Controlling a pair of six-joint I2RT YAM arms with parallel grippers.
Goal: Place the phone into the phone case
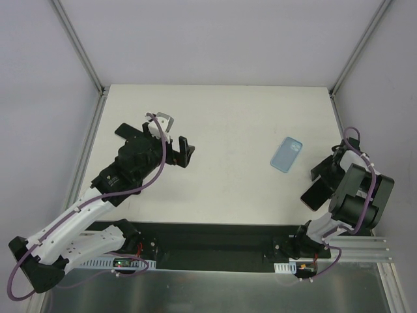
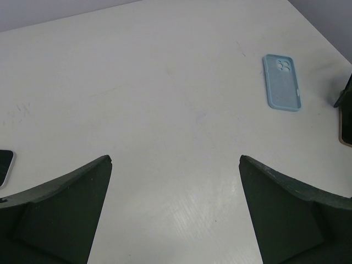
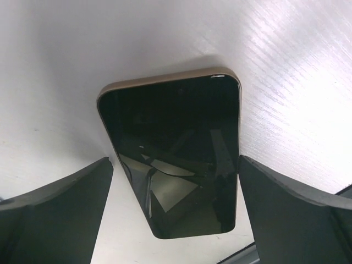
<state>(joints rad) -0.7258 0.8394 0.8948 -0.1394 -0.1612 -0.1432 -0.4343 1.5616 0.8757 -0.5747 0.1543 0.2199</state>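
Observation:
The phone lies screen up on the white table, black glass with a tan rim. It also shows in the top view at the right. My right gripper is open and straddles the phone's near end, one finger on each side; it sits low over the phone in the top view. The light blue phone case lies flat just up and left of the phone, and shows far right in the left wrist view. My left gripper is open and empty over bare table at the left.
The white table is bounded by grey walls and metal corner posts. A small black object with a light rim peeks in at the left edge of the left wrist view. A black rail runs along the near edge.

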